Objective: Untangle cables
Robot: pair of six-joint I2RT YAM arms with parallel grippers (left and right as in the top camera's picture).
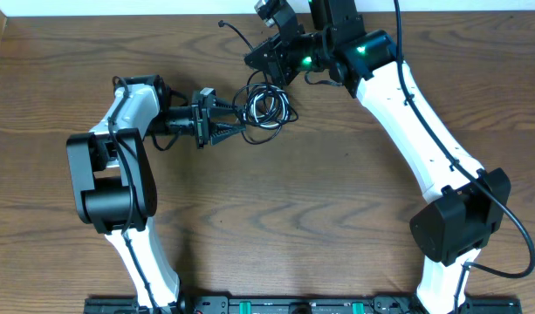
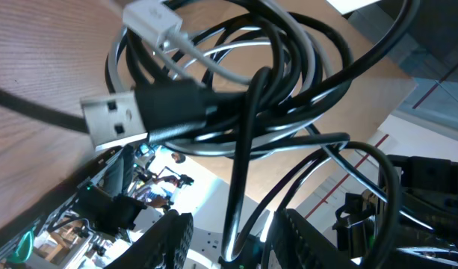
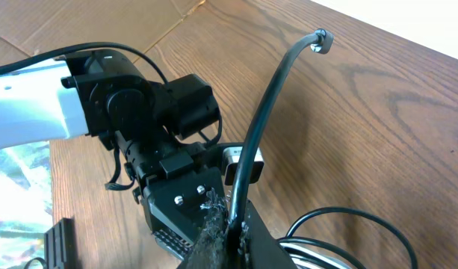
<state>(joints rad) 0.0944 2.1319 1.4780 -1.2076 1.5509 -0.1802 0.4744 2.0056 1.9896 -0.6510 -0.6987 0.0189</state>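
Note:
The cables (image 1: 267,106) hang as a loose coil of black and white cords in the air, between the two arms. In the left wrist view the coil (image 2: 236,82) fills the top, with a black USB plug (image 2: 115,119) and a white plug (image 2: 150,19) sticking out. My left gripper (image 1: 239,131) reaches in from the left. Its jaws (image 2: 236,239) stand apart, and one black strand (image 2: 240,172) runs down between them. My right gripper (image 1: 252,59) is shut on a black cable (image 3: 270,104), whose free plug end (image 3: 320,41) arcs up and away.
The left arm's black wrist (image 3: 139,112) sits close in front of the right gripper (image 3: 232,224). Thick arm cords run along both arms. A cardboard sheet (image 3: 139,22) lies at the table's far edge.

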